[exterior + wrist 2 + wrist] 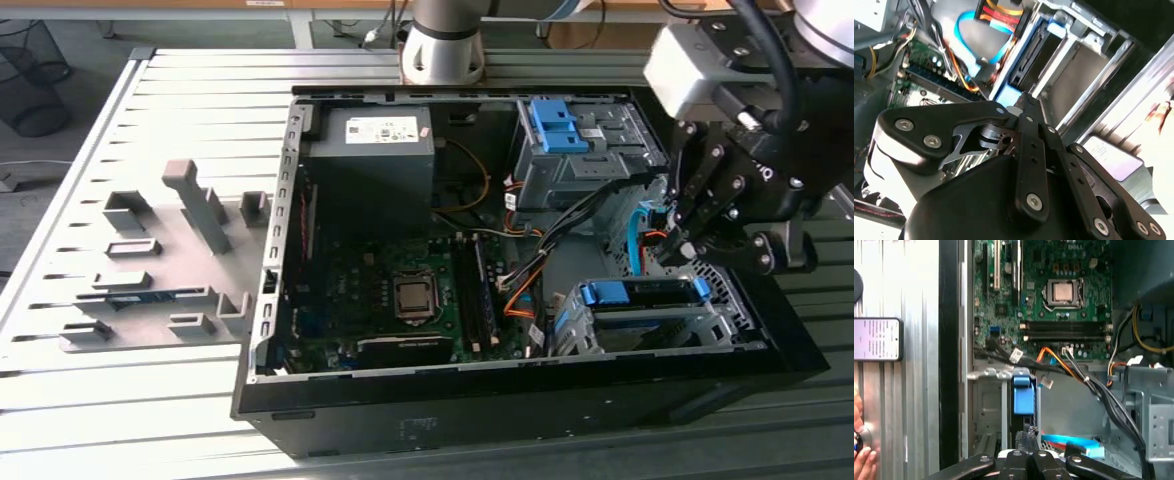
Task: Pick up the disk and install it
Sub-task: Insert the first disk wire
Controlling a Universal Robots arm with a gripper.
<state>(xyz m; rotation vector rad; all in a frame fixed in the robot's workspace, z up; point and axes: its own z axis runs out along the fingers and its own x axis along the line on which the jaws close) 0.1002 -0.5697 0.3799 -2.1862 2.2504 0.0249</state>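
Observation:
The disk [641, 293] stands on edge in the metal drive cage [574, 325] at the near corner of the open computer case, on the exterior view's right. Its blue frame lies level with the cage top. In the first wrist view the disk [1023, 395] appears as a blue strip between the cage rails. My gripper [671, 243] hangs just above the cage's far end, and its fingers look drawn together. Both wrist views put the gripper [1026, 432] [1021, 100] right over the disk's blue edge. I cannot tell whether it touches the disk.
A dark grey box with a white sticker [380, 135] and a bare blue clip [554, 125] sit at the case's far side. Cables [534, 270] cross beside the motherboard [400, 290]. Grey fixture blocks [160, 260] stand on the table. Outside the case lie a flat pale-labelled thing [876, 340] and a hand [861, 455].

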